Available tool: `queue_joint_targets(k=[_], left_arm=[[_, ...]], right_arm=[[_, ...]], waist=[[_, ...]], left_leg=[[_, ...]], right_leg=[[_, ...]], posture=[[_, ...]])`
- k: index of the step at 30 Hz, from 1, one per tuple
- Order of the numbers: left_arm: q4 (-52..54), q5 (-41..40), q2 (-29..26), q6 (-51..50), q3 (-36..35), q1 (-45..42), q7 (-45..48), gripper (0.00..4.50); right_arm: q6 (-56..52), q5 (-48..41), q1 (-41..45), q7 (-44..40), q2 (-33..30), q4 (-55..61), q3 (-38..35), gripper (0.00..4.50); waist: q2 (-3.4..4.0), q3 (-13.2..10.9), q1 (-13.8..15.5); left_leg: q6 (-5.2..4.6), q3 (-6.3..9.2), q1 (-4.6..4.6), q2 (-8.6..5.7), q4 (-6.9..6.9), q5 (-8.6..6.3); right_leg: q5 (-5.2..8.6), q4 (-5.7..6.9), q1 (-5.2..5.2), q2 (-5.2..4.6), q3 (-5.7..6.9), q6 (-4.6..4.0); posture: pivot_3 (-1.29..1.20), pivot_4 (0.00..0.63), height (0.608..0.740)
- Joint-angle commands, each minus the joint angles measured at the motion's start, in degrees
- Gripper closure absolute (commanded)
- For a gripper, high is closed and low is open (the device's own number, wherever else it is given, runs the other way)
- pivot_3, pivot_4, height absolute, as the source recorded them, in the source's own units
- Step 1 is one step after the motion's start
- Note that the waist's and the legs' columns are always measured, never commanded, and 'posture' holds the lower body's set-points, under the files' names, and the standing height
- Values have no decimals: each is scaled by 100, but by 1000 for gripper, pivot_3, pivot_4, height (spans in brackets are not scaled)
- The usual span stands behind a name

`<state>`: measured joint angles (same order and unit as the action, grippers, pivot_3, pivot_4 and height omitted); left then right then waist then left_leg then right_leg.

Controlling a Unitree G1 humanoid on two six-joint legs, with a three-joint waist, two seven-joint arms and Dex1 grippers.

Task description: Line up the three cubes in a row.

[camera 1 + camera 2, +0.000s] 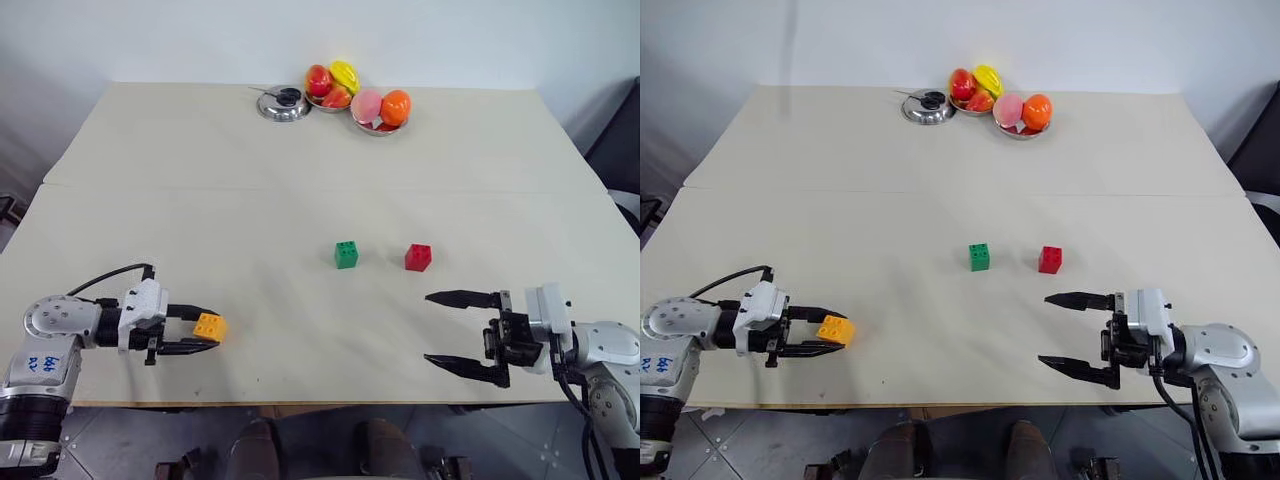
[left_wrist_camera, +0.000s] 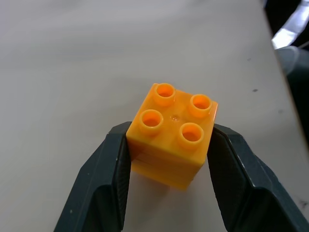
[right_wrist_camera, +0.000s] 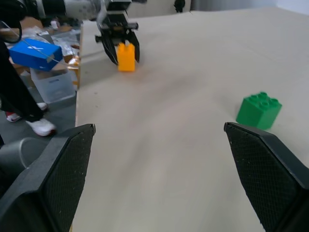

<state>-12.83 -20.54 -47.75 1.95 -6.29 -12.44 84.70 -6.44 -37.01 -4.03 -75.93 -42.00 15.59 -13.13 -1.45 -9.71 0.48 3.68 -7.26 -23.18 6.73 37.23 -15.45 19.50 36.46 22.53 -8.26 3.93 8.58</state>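
Observation:
An orange-yellow cube [image 1: 210, 326] sits near the table's front left edge with my left gripper [image 1: 207, 330] shut on it; the left wrist view shows both fingers [image 2: 104, 179] pressed against the sides of this studded cube [image 2: 172, 134]. The green cube [image 1: 346, 254] and the red cube [image 1: 418, 257] stand side by side, a small gap between them, in the middle of the table. My right gripper [image 1: 440, 330] hovers open near the front right edge, pointing left, with nothing between its fingers. The right wrist view shows the green cube [image 3: 259, 110] and the orange-yellow cube [image 3: 126, 56] in the other gripper.
Steel bowls stand at the table's far edge: one with a dark item [image 1: 283, 104], two with round fruit [image 1: 334, 88] [image 1: 380, 109]. The table [image 1: 300, 200] is wide and bare between cubes and bowls. A blue box [image 3: 35, 53] lies on a clear bin off the front edge.

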Motion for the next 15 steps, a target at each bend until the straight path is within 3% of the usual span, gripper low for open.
queue_joint_targets(k=[1, 5, 15], left_arm=[[-84, -221, 232, -238, 132, -640, 7, 2568], [-1479, 488, 1083, 12, 804, -2446, -251, 2568], [-5157, 1857, 2316, 1415, 1438, -4784, -1239, 2568]], right_arm=[[150, -12, -132, 97, -18, 195, -249, 0], [199, 15, -189, 182, -34, 156, -358, 0], [310, 56, -442, 422, 20, 342, -563, 0]], waist=[[0, 0, 62], [0, -1, 236], [-15, -3, 191]], left_leg=[[0, 0, 0, 0, 3, 0], [-3, 10, -2, -2, 33, 2], [-12, 4, -16, -2, 54, -10]], right_leg=[[0, 1, 0, 0, 0, 0], [-3, 11, -15, 0, 1, 6], [-10, -5, -9, 3, -4, 16]], posture=[[0, 150, 740], [0, 150, 740], [0, 150, 740]])
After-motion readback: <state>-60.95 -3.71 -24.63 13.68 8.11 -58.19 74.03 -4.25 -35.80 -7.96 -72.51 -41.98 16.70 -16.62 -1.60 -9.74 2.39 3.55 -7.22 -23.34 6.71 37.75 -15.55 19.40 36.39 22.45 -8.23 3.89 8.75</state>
